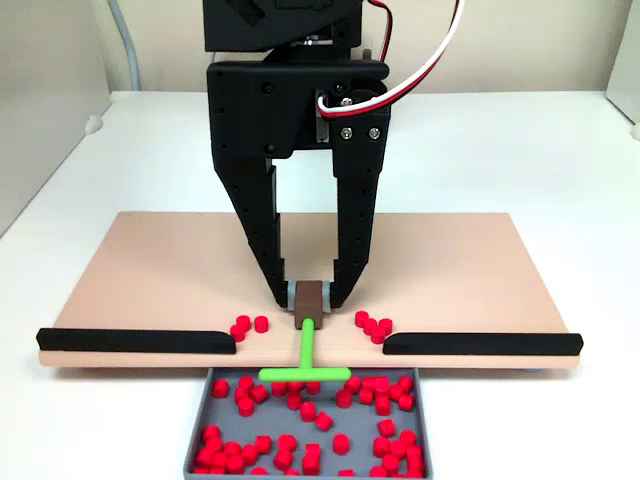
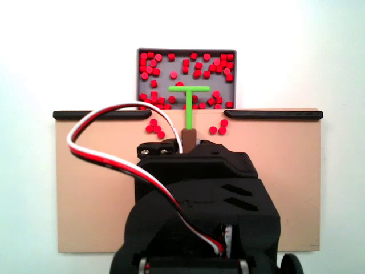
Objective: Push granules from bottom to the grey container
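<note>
A small robotics test bench, of a lab or hobby kind, is suggested. A plain white table (image 1: 560,160) is seen, and on it a tan board (image 1: 180,265) fitted with two black bars (image 1: 130,340) along one edge. A grey cable (image 1: 128,45) is seen against the bare pale wall beyond the board. Exposed red, white and black servo wires (image 2: 97,123) are looped above the board.
</note>
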### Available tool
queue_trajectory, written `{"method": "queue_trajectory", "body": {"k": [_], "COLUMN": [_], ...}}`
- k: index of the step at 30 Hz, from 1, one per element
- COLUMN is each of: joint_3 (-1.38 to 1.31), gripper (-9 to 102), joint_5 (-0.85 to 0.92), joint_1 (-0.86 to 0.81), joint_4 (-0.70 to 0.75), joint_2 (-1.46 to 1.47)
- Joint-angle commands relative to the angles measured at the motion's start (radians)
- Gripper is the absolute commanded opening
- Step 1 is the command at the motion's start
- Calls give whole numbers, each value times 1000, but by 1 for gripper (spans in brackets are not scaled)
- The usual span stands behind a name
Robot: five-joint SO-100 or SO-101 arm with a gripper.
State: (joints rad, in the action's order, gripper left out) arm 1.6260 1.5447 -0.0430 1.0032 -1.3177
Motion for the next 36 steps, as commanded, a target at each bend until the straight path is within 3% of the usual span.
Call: {"method": "queue_trajectory", "body": {"k": [1, 17, 23, 28, 36], "joint_3": [-37, -92, -86, 14, 333], "gripper": [0, 0, 0, 0, 0], "joint_5": [-8, -18, -31, -25, 26], "joint_1": [0, 20, 29, 28, 15], "joint_4": [8, 86, 218, 321, 330], "joint_2": [15, -143, -227, -359, -687]}}
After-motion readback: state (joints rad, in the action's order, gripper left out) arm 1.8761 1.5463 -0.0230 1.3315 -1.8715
